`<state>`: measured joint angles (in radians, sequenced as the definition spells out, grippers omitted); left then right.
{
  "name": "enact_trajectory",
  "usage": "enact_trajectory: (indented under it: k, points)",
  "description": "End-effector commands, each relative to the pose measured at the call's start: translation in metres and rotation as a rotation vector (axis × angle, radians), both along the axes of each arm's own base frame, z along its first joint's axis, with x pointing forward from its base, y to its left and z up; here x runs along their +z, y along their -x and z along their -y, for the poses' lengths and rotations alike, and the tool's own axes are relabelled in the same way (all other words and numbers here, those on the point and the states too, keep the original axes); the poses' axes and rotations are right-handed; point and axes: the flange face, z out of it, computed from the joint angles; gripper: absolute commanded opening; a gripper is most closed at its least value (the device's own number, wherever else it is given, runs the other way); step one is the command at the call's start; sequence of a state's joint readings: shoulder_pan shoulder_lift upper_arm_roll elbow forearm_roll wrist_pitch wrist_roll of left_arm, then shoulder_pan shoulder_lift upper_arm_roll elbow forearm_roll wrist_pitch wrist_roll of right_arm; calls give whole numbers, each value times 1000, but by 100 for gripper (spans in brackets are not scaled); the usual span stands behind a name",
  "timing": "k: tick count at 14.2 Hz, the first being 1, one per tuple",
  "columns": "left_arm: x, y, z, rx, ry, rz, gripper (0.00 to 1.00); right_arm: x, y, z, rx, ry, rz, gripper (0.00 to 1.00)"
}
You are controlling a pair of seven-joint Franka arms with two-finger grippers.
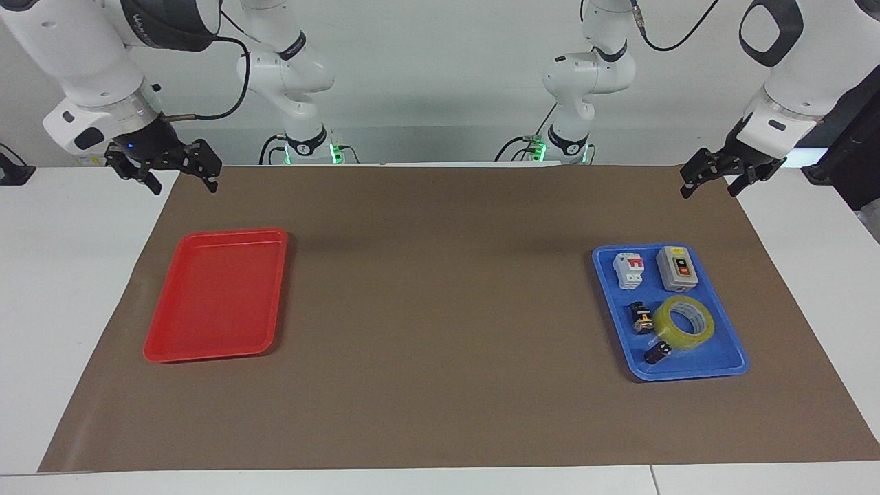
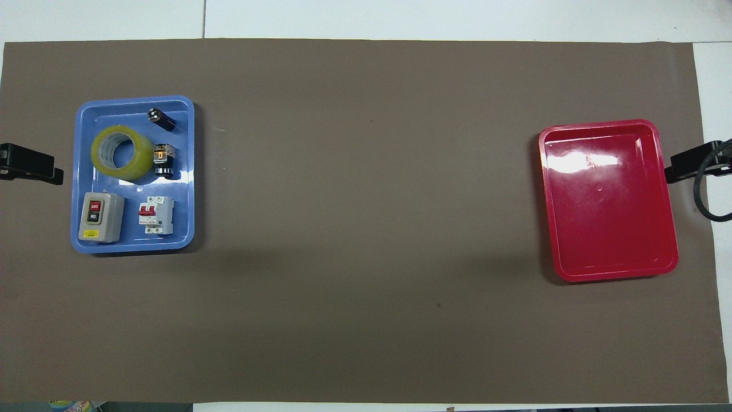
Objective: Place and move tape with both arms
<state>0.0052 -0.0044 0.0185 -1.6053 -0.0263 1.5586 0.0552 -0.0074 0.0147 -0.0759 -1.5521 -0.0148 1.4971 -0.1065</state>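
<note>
The tape (image 1: 677,338) is a yellow translucent roll lying flat in a blue tray (image 1: 687,375) at the left arm's end of the table. It also shows in the overhead view (image 2: 137,167), in the blue tray (image 2: 131,246). My left gripper (image 1: 713,187) hangs open and empty above the mat's edge, beside the blue tray; its tip shows in the overhead view (image 2: 34,166). My right gripper (image 1: 180,180) hangs open and empty above the mat's side edge at the right arm's end, and its tip shows in the overhead view (image 2: 686,166). Both arms wait.
The blue tray also holds a grey switch box (image 1: 678,269), a white circuit breaker (image 1: 629,270) and two small black parts (image 1: 643,318). An empty red tray (image 1: 213,295) lies at the right arm's end. A brown mat (image 1: 440,309) covers the table.
</note>
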Motion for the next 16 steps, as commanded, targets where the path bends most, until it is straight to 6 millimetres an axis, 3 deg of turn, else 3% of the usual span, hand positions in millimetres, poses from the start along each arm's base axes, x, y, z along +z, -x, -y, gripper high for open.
enact_trajectory:
  k: [1,11,13,16]
  points:
    - [-6,9,2,-9,-21,-13,100,3,2,2,15,-6,18,100]
    - [-5,10,2,-4,-20,11,100,2,2,0,17,-11,18,100]
    - [-22,2,-2,7,-21,37,100,2,2,0,17,-11,18,100]
    - [-76,-15,-24,41,-24,70,100,1,2,0,17,-11,17,100]
